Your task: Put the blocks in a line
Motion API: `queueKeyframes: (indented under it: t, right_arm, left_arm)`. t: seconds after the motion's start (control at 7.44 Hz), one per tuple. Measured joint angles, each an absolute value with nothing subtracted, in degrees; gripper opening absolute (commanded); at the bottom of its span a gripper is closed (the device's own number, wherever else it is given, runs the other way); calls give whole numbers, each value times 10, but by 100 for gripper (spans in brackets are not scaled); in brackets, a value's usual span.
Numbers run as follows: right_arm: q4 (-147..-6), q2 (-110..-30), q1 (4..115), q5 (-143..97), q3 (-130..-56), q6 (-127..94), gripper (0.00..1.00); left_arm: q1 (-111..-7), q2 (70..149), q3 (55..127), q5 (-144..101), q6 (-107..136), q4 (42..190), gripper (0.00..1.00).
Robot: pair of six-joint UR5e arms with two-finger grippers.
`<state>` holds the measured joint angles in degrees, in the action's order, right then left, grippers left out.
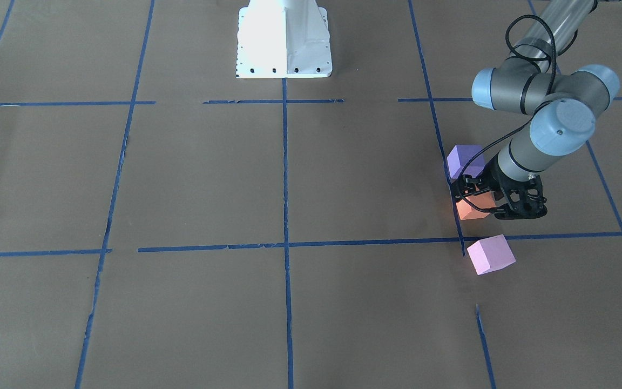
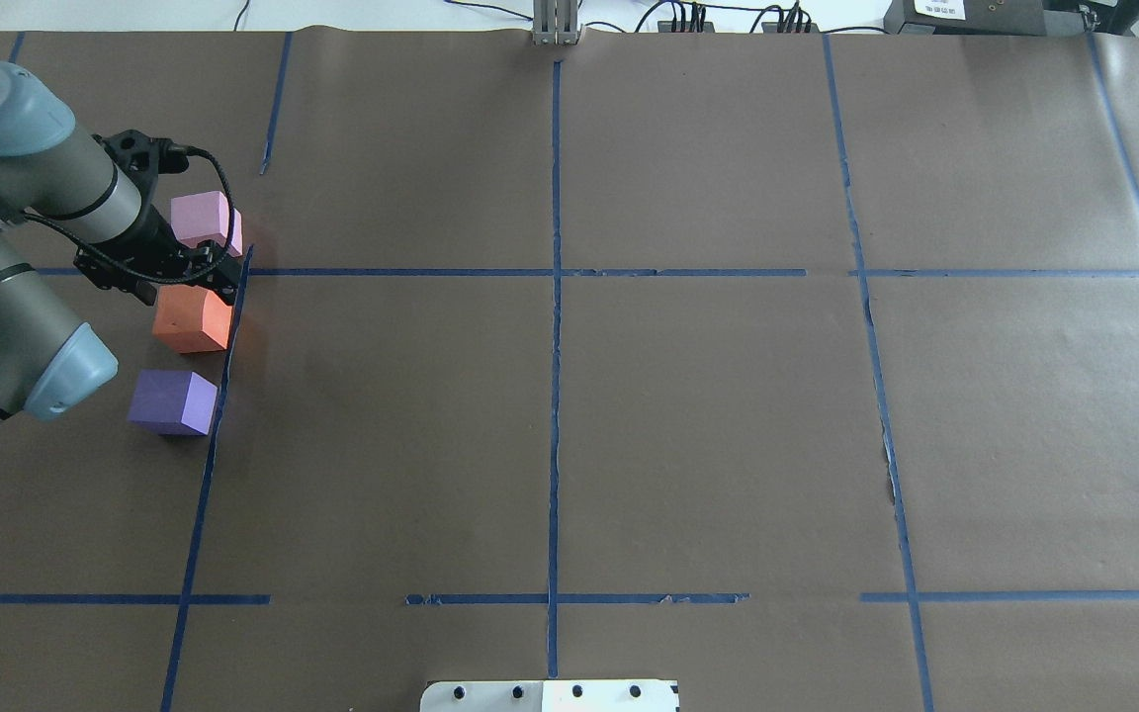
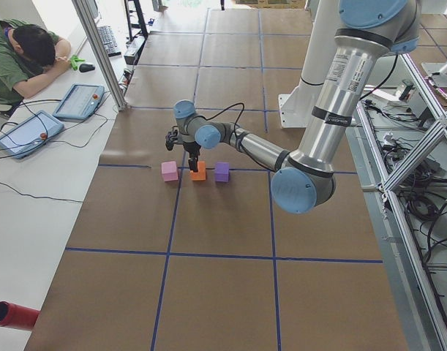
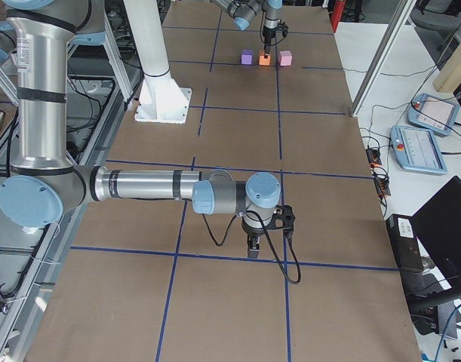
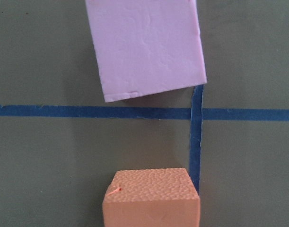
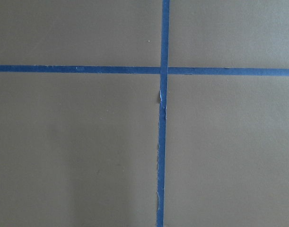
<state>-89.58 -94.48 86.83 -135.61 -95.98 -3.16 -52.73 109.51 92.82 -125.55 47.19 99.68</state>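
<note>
Three foam cubes sit in a row along a blue tape line on the robot's left side: a violet-purple block, an orange block and a light pink-lilac block. My left gripper stands over the orange block with its fingers open above the block. They do not clamp it. The left wrist view shows the orange block at the bottom and the pink block beyond it, but no fingers. My right gripper shows only in the exterior right view, low over bare paper, so I cannot tell its state.
Brown paper with a grid of blue tape lines covers the table. The robot's white base plate stands at the middle of the near edge. A person and tablets are at the far side of the table.
</note>
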Motion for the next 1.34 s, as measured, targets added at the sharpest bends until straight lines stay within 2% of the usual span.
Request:
queueKeyframes:
  t: [0.4,0.67,0.81,1.08,1.34]
  right_arm:
    - [-896,-945,868,-1356,-960,-32,100]
    - [-896,-945,868,-1356,-960,-32,100]
    - [-896,-945,868,-1356,-960,-32,100]
    - [-896,-945,868,-1356,-960,-32,100]
    - [-896,-945,868,-1356,-960,-32,100]
  left_arm:
    - [-615,1094,1031,-1255,397,931,100]
    - [-697,1092,1055,-1252,197,872,100]
    - [-738,1084,1045,-1252,94,865,100]
    - [-816,1042,983,-1263,-88,879,100]
    - [-863,985,941,-1295,-145,909,100]
